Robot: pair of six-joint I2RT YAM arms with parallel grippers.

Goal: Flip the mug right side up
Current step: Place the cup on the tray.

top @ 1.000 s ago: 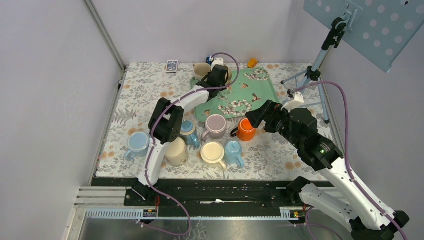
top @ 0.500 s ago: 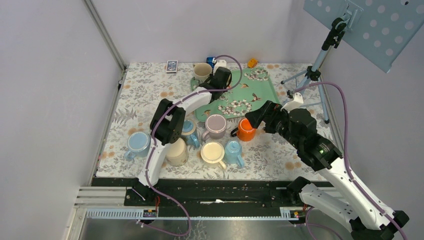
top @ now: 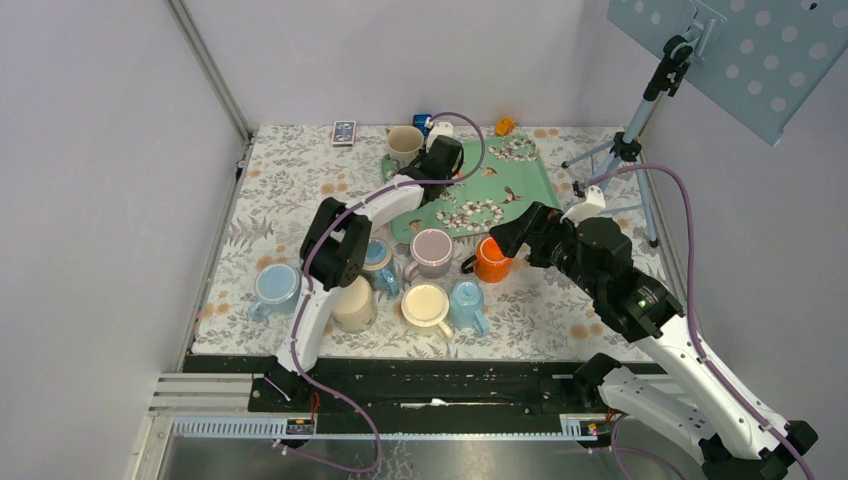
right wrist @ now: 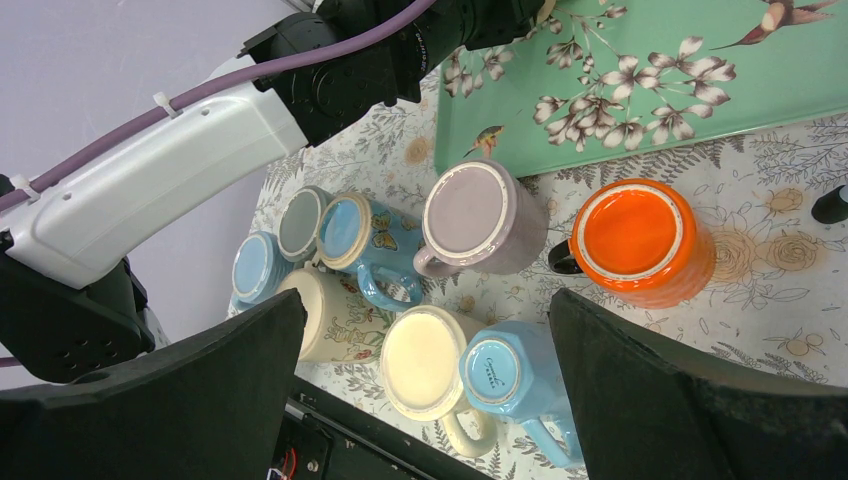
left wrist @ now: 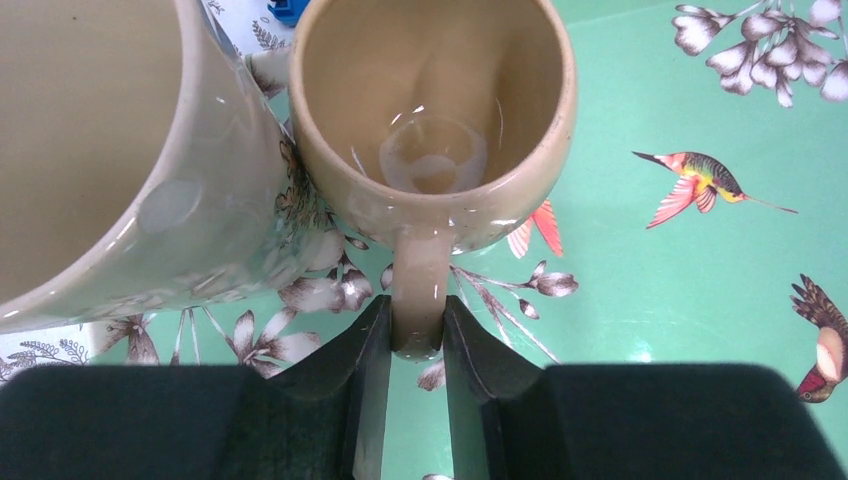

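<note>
Since a second ago my left arm [top: 370, 205] has hardly moved over the tray. My right arm [top: 600, 265] has hardly moved.

The table [top: 290, 180] has a flowery cloth on it. On its far side lies the green tray [top: 510, 180], with birds and flowers painted on it. My left arm reaches out to the tray's far left corner. My right arm hangs above the right side of the table.

The right fingers [right wrist: 240, 400] are wide apart, up above a bunch of mugs. An orange mug [right wrist: 635, 235] stands bottom up just off the tray's near edge. A purple mug [right wrist: 480, 220] stands bottom up right beside it. More blue and cream mugs crowd together nearer to me.

A big cream mug [left wrist: 120, 180] sits at the tray's corner. Just beside it is the tan mug [left wrist: 430, 110]. Its mouth faces my wrist camera and I can see down to its bottom. The left fingers [left wrist: 365, 365] are clamped on its handle, over the tray. I cannot tell if it rests on the tray.
</note>
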